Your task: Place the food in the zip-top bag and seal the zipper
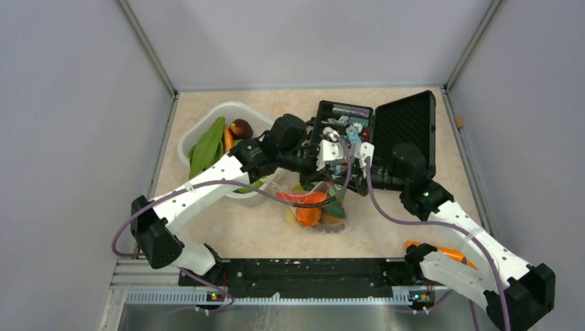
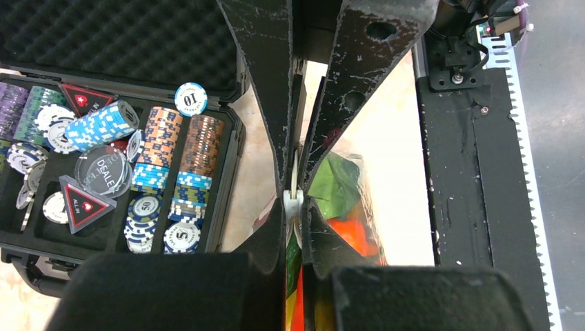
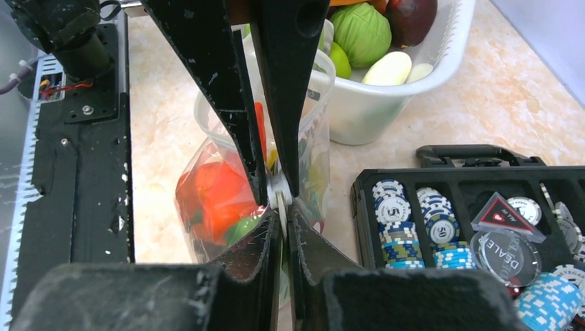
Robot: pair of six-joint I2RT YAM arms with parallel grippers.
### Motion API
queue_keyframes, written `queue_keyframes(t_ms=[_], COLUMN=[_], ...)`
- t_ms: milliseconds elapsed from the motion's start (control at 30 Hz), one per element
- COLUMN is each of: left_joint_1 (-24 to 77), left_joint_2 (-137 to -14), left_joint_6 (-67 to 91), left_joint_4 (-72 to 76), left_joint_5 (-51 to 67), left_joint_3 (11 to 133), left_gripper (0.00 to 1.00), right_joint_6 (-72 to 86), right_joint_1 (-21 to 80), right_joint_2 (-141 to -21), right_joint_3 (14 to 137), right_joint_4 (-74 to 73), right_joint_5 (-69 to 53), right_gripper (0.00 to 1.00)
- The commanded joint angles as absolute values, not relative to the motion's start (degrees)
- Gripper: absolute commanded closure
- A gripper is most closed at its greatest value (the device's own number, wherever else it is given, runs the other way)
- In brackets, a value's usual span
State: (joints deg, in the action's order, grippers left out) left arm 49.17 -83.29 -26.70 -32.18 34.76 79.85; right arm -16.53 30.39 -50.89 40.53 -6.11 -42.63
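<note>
Sealing step — left gripper, right gripper both clamped on zipper; next, slide one pinch along it.

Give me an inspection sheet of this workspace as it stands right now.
Surface: beige stone-look table, partly occupied.
Job's things: zip-top bag at centre with red, orange and green food inside; zipper pinched; more food in white basket.
Clutter: open black case of poker chips; orange item by right arm base.
Grippers: left gripper and right gripper both shut on the zipper, tip to tip.
Cables: purple cables along both arms, one crossing over the bag.
Surroundings: grey walls; black rail at near edge.
</note>
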Motion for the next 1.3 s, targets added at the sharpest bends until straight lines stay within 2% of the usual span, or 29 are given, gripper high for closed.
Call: queue_keyframes(t_ms=[0, 67, 767, 1100, 1200, 1267], left_joint_1=[49.1, 49.2, 49.0, 48.5, 48.5, 48.6], left_joint_2=[-83.8, -83.9, -78.5, -77.0, -77.8, -78.6], left_joint_6=[-26.2, -26.0, -25.0, -23.4, -22.6, -22.1], left_joint_4=[-31.8, -31.8, -32.2, -29.2, -28.1, -28.3], left_joint_5=[36.2, 36.2, 27.0, 30.8, 33.7, 35.4], left_joint_3=[82.7, 82.7, 77.0, 75.5, 76.7, 78.1], left_gripper=[1.00, 1.00, 1.00, 1.00, 1.00, 1.00], right_joint_6=[-18.9, -19.2, -10.3, -10.1, -11.8, -12.3], right_joint_1=[31.5, 31.6, 31.8, 31.9, 32.0, 32.2], right_joint_2=[-51.6, -51.6, -45.6, -46.3, -47.6, -47.5], right_joint_3=[44.2, 44.2, 37.7, 38.4, 39.3, 39.4], right_joint_4=[-7.5, -7.8, 2.6, 1.2, -1.7, -1.7], right_joint_5=[-41.3, -40.9, -39.2, -41.0, -42.9, -42.7], right_gripper=[0.96, 1.00, 1.00, 1.00, 0.70, 0.58])
